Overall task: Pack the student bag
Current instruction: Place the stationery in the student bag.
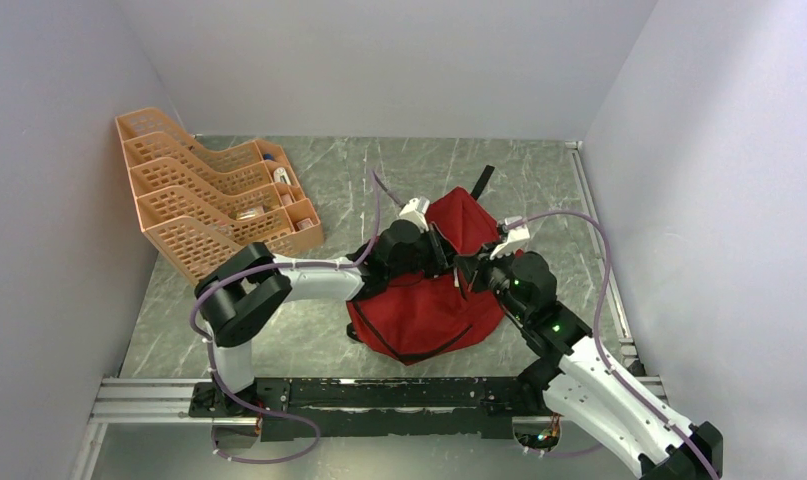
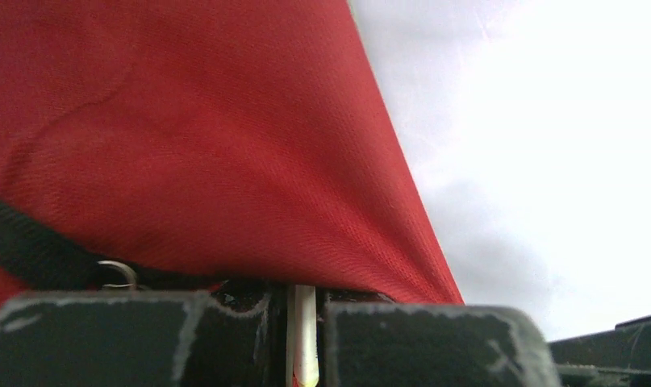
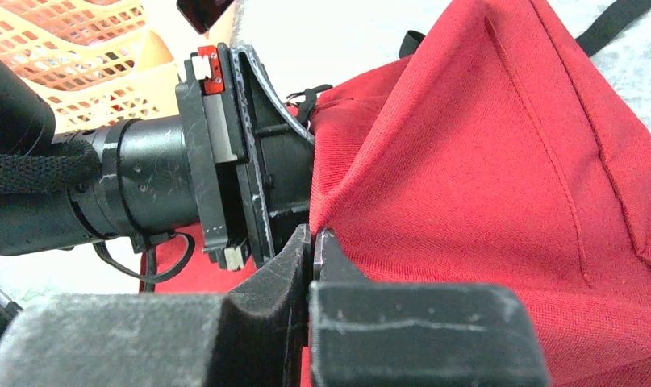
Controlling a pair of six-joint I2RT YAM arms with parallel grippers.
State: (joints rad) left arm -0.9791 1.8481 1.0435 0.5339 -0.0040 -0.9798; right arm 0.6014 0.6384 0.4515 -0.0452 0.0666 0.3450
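Note:
The student bag (image 1: 429, 315) is a soft red backpack slumped at the table's middle, with its upper part pulled into a peak (image 1: 464, 215). My left gripper (image 1: 441, 250) is shut at the bag's upper middle. The left wrist view shows red fabric (image 2: 185, 137) stretched away from the jaws (image 2: 304, 322), with a thin white strip pinched between them. My right gripper (image 1: 471, 272) is shut just beside it. In the right wrist view its tips (image 3: 313, 242) close on the red fabric's edge (image 3: 483, 177), right under the left gripper's black body (image 3: 249, 161).
An orange plastic tray rack (image 1: 199, 195) holding small items stands at the back left and also shows in the right wrist view (image 3: 72, 56). A black strap (image 1: 484, 180) trails behind the bag. White walls enclose the table. A metal rail (image 1: 379, 392) runs along the near edge.

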